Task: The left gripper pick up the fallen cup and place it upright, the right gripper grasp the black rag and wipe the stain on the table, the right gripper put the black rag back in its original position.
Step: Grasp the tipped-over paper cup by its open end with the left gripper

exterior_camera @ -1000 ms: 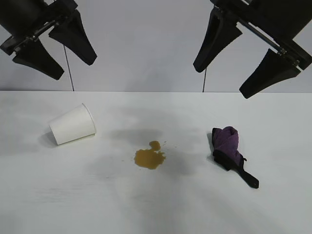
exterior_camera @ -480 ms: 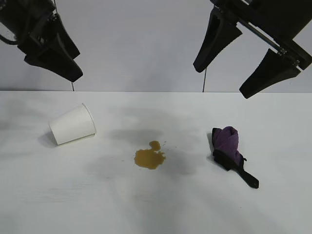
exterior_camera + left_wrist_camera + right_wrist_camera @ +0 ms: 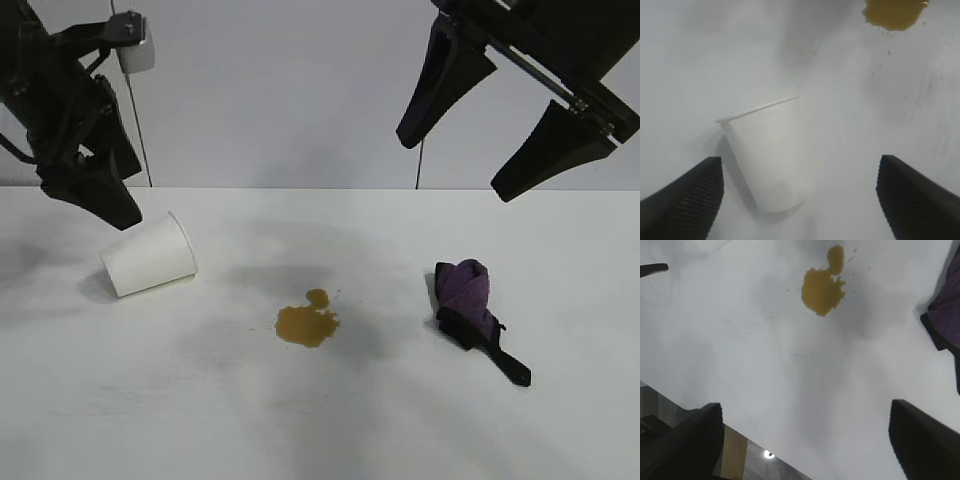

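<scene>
Nothing of the task reads as done yet: we find the cup [image 3: 149,256] on its side on the table [image 3: 320,420], mouth turned toward the stain [image 3: 307,322], which sits unwiped between cup and rag [image 3: 470,305]. The rag lies on the far side of the stain from the cup, untouched, its black strip trailing away from the stain. All three steps remain: righting the cup, wiping, returning the rag. The left gripper [image 3: 95,195] hangs just above the cup's closed end, pitched steeply down, empty, fingers spread wide; in the wrist view [image 3: 800,200] the cup lies between the two fingers, apart from both. We judge this the approach to the first grasp. The right gripper [image 3: 495,140] is parked high above the rag, tilted down, fingers splayed and holding nothing.
</scene>
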Robot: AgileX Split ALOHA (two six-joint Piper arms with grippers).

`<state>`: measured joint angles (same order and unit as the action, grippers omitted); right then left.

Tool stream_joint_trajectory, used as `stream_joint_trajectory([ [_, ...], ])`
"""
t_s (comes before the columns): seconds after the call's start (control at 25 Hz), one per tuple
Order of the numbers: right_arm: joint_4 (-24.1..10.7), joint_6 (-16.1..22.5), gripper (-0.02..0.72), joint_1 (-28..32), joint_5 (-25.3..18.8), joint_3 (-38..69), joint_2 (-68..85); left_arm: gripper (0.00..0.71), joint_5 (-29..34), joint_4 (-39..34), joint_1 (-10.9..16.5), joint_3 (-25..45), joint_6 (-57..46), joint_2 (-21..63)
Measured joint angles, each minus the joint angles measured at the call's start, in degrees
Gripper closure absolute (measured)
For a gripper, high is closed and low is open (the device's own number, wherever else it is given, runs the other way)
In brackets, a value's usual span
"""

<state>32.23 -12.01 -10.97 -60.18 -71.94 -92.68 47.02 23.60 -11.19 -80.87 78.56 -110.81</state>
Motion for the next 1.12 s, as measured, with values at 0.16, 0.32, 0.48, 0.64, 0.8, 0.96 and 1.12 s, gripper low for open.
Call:
stream_joint_trajectory([
  [0.16,0.0,0.0,0.081,0.0,0.3,0.0,0.0,0.105,-2.8,-2.4,-0.1,-0.9,-5.6,-2.0],
  [0.32,0.0,0.0,0.081,0.0,1.6,0.0,0.0,0.105,-3.6,-5.2,-1.2,-1.4,-7.7,-3.7],
  [0.48,0.0,0.0,0.081,0.0,2.0,0.0,0.0,0.105,-3.4,-10.2,-3.3,-2.4,-12.6,-5.4],
  [0.64,0.0,0.0,0.081,0.0,2.5,0.0,0.0,0.105,-0.9,-16.3,-4.8,-6.0,-21.1,-8.0],
  [0.8,0.0,0.0,0.081,0.0,2.6,0.0,0.0,0.105,1.9,-18.4,-5.7,-9.5,-24.6,-9.3],
  [0.96,0.0,0.0,0.081,0.0,2.7,0.0,0.0,0.105,5.3,-18.8,-6.8,-12.7,-27.2,-10.5],
  [1.12,0.0,0.0,0.081,0.0,2.7,0.0,0.0,0.105,8.0,-18.8,-7.0,-15.7,-30.1,-13.9],
])
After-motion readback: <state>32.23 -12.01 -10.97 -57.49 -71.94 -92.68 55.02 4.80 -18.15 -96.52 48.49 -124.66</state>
